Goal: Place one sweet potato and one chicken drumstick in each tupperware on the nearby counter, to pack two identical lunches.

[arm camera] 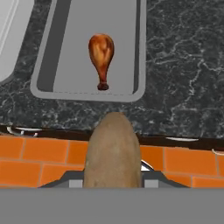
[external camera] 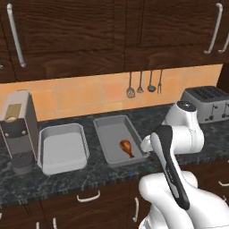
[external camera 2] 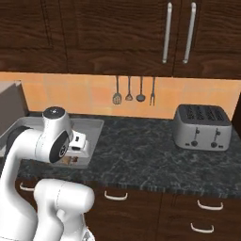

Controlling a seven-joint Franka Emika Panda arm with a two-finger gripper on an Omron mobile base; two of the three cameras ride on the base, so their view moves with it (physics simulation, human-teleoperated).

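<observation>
So your gripper [arm camera: 113,186] is clamping a sweet potato [arm camera: 113,151] right now, jaws pinched in on both sides of it, and it's hanging just off the front edge of the counter [arm camera: 183,65], over the cabinet fronts rather than the stone. In the hand view the potato is sticking out away from the fingers, long axis aiming pretty much straight at the tupperware [arm camera: 139,52] ahead.

That tray is already holding a chicken drumstick [arm camera: 101,59], lying lengthwise along the tray, fat end toward the far wall, thin stub pointing back toward you. The other tupperware [external camera: 62,147] is sitting just beside it, next to the coffee machine [external camera: 18,129], and looks empty from here.

What I'd be worrying about:
- You're carrying it by one end, so most of the potato is hanging past the fingers. Any fast swing and it could be twisting or slipping out before you're over the tray.
- Coming in low, the leading tip could be clipping the near rim and shoving the tray back.
- Dropping it dead centre means landing on the drumstick and rolling. I'd be aiming for the open strip alongside it, keeping the potato parallel to the tray's length.
</observation>
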